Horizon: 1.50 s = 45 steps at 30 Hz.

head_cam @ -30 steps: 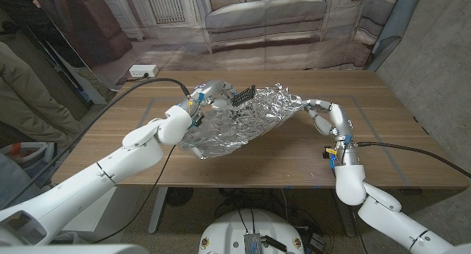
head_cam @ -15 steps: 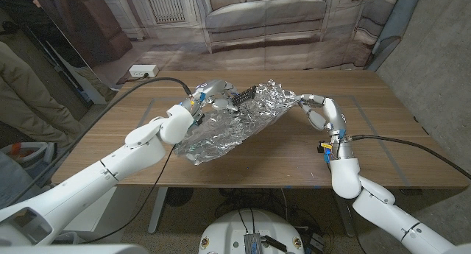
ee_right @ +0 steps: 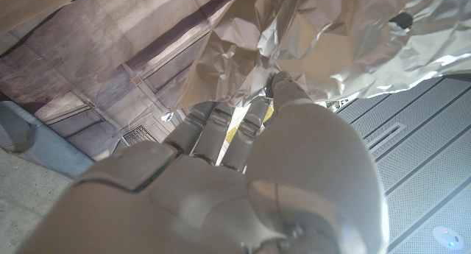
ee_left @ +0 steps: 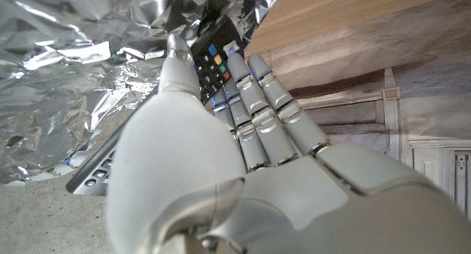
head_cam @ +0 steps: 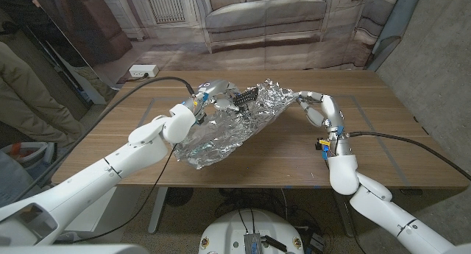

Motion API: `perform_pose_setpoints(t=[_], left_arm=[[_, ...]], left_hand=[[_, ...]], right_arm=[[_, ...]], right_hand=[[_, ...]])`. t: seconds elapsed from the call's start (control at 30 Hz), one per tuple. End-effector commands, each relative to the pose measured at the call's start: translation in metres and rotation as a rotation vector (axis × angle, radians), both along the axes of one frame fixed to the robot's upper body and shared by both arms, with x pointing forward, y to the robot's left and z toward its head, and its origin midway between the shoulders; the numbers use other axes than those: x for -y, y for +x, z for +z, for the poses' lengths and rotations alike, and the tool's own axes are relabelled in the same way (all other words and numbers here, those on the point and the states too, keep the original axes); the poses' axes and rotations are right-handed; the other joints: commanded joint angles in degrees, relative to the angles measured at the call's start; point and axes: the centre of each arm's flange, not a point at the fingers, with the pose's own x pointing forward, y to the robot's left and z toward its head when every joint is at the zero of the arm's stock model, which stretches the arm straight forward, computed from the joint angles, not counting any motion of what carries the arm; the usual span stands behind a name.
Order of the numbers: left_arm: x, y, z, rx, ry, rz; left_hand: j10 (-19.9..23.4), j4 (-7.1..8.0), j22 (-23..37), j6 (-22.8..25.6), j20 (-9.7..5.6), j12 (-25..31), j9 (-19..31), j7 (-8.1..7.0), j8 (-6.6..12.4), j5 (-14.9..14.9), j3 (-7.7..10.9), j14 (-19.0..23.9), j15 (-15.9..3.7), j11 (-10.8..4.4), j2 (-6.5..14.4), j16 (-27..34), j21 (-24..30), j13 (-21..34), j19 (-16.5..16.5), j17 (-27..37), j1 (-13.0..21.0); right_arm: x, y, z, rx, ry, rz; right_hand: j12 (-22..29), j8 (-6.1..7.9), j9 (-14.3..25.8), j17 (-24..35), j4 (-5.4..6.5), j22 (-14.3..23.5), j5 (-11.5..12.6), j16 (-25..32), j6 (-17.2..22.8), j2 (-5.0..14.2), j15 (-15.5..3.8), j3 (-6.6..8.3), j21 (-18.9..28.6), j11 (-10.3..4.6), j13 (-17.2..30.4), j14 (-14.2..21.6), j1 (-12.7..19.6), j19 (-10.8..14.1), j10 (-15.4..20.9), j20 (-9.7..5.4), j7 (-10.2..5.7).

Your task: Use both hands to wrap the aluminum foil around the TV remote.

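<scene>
Right hand moved inward, pinching foil edge; left hand grips remote. Remote mostly uncovered; wrapping barely started.

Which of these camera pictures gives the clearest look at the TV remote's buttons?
The left wrist view: the TV remote sits close up there, coloured buttons facing the camera, past the left robot hand. The head view shows it small and dark on the aluminum foil. In the right wrist view I cannot make it out.

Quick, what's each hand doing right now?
Left hand: holding the TV remote over the aluminum foil.
Right hand: gripping the foil's right edge, lifted off the table.
</scene>
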Motion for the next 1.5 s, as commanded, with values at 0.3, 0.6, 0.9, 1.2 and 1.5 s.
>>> perform_pose_setpoints(t=[0.3,0.6,0.9,1.2,1.5], left_arm=[[0.005,0.0,-0.004,0.042,0.076,0.002],[0.004,-0.002,-0.011,0.02,0.101,-0.007],[0.001,-0.005,-0.016,0.008,0.115,-0.013],[0.001,-0.005,-0.02,-0.008,0.144,-0.01],[0.005,-0.004,-0.021,0.017,0.22,0.014]], left_hand=[[6.8,7.59,0.1,6.9,-0.18,0.0,0.9,-1.64,4.07,0.3,8.21,-0.5,-2.12,-6.81,4.5,-0.2,-0.1,11.5,-0.5,0.2,4.4],[6.8,7.59,0.1,6.9,-0.23,-0.2,0.8,-1.51,4.09,0.3,8.3,-0.4,-2.15,-6.92,4.4,-0.2,-0.2,11.7,-0.6,0.2,4.3],[6.8,7.55,0.1,6.8,-0.29,-0.2,0.8,-1.54,4.09,0.3,8.41,-0.5,-2.21,-6.96,4.4,-0.3,-0.2,11.8,-0.8,0.2,4.4],[6.9,7.58,0.2,6.9,-0.26,-0.3,0.8,-1.62,4.17,0.3,8.48,-0.6,-2.15,-7.03,4.4,-0.3,-0.3,12.0,-0.8,0.2,4.3],[7.0,7.64,0.2,7.0,-0.22,-0.4,0.7,-1.77,4.28,0.3,8.54,-0.6,-2.14,-7.03,4.3,-0.3,-0.4,12.2,-1.1,0.3,4.2]], right_arm=[[-0.007,0.005,0.004,-0.007,0.004,-0.001],[-0.01,0.007,0.005,-0.016,0.002,-0.008],[-0.013,0.009,0.009,-0.024,-0.012,-0.024],[-0.016,0.014,0.01,-0.039,-0.007,-0.029],[-0.017,0.019,0.011,-0.056,0.006,-0.029]], right_hand=[[-0.1,-0.17,0.2,0.2,-0.28,0.1,-0.1,0.2,-0.2,-0.19,-7.46,0.77,1.0,0.04,0.0,0.5,-0.9,-0.6,-0.1,-9.59,0.17],[-0.5,-0.2,0.2,0.2,-0.48,0.1,-0.1,0.2,-0.4,-0.24,-7.42,1.22,1.4,0.03,-0.2,0.3,-1.1,-1.0,-1.1,-9.61,0.14],[-0.4,-0.16,0.4,0.2,-0.41,0.1,-0.1,0.3,-0.5,-0.27,-7.45,1.41,1.6,0.03,-0.2,0.2,-1.4,-1.1,-1.2,-9.55,0.16],[-0.3,-0.22,0.3,0.2,-0.45,0.0,-0.2,0.3,-0.4,-0.34,-7.44,1.58,1.7,0.01,-0.2,0.2,-1.7,-1.3,-1.3,-9.54,0.15],[-0.5,-0.32,0.3,0.2,-0.34,0.0,-0.2,0.1,-0.6,-0.38,-7.42,1.64,1.6,0.03,-0.2,-0.3,-2.2,-1.6,-1.9,-9.46,0.18]])
